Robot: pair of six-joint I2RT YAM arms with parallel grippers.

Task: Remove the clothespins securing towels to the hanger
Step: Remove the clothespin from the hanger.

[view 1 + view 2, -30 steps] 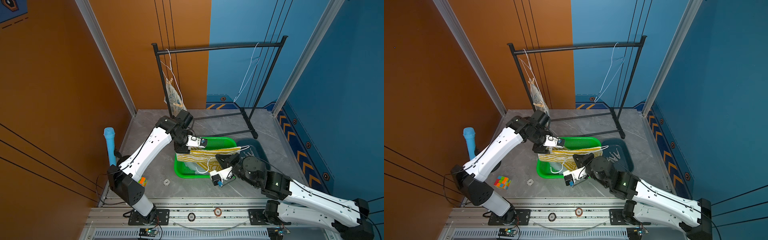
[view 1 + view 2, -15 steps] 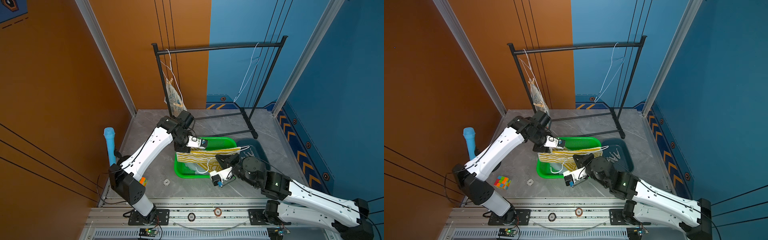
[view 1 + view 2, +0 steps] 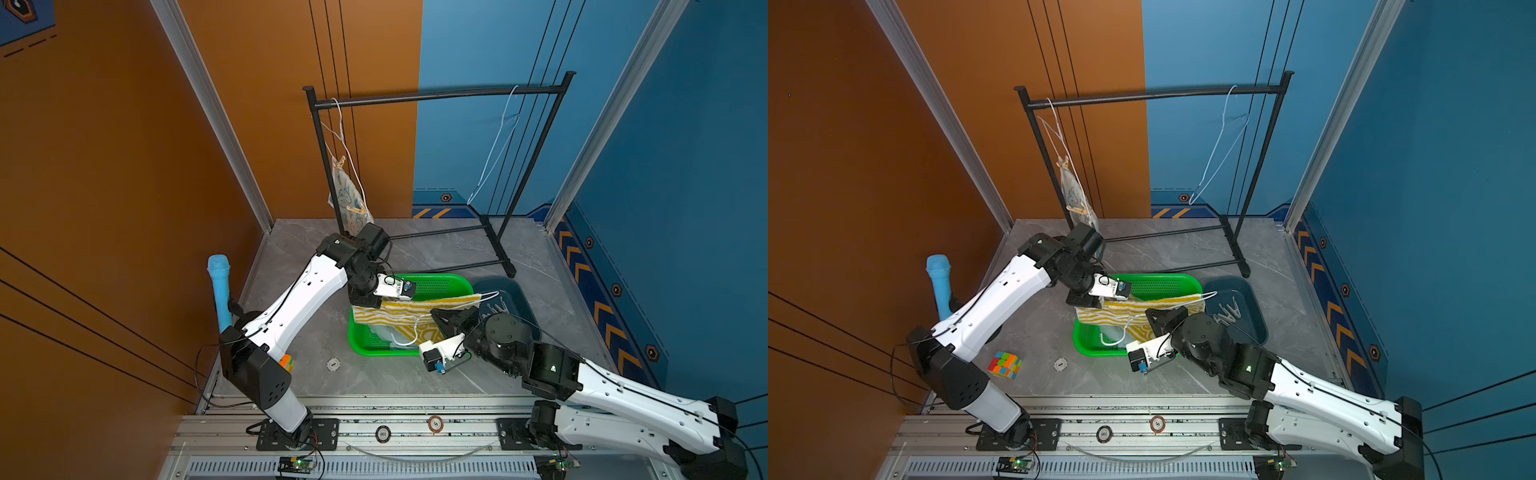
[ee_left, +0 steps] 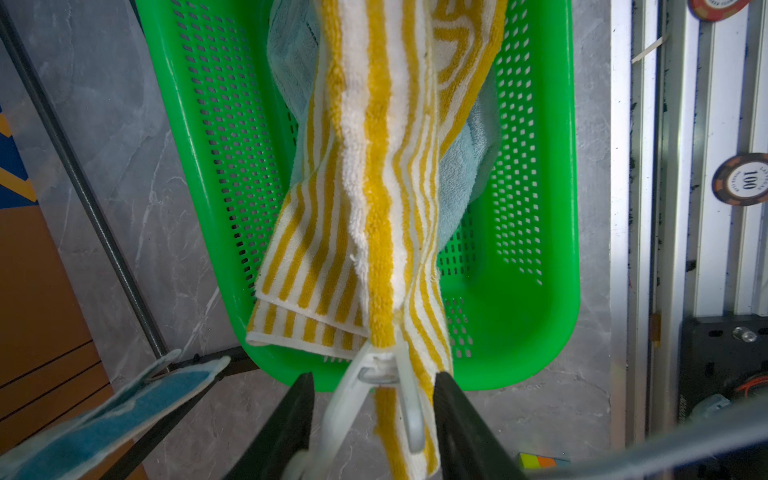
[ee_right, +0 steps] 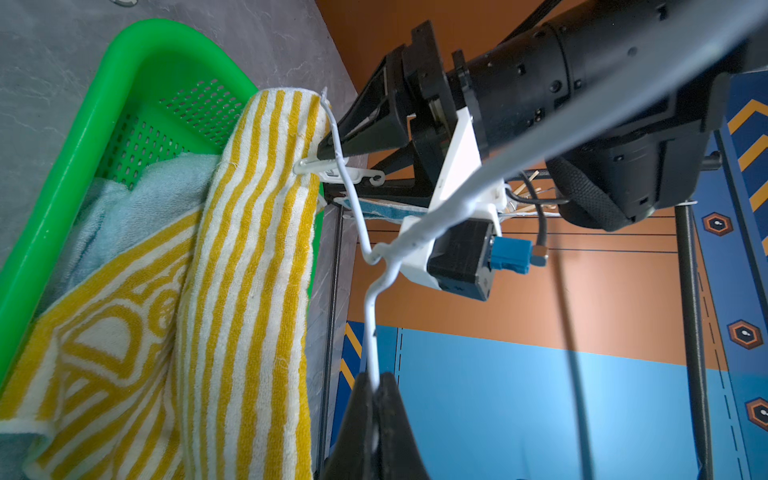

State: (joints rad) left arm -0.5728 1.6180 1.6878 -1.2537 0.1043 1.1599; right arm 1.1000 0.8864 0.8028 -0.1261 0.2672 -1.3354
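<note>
A yellow-and-white striped towel (image 3: 407, 311) hangs from a white wire hanger (image 5: 365, 232) over the green basket (image 3: 436, 282). A white clothespin (image 4: 374, 374) pins the towel's end to the wire. My left gripper (image 4: 374, 399) straddles the clothespin, and its black jaws are closing on the two splayed legs but not yet pressing them. My right gripper (image 5: 376, 384) is shut on the hanger's wire. A pale blue-green towel (image 4: 461, 166) lies in the basket. A cream printed towel (image 3: 347, 195) hangs on the rack, held by tan clothespins (image 3: 359, 211).
The black rack (image 3: 436, 97) stands at the back with a bare white hanger (image 3: 498, 145) on it. A dark blue tray (image 3: 1250, 328) holding loose clothespins sits right of the basket. A colour cube (image 3: 1005, 365), a poker chip (image 3: 333, 364) and a blue cylinder (image 3: 219, 291) are on the left.
My left jaws have narrowed around the white clothespin, and the left wrist shifted slightly. The right arm and the hanger have stayed put.
</note>
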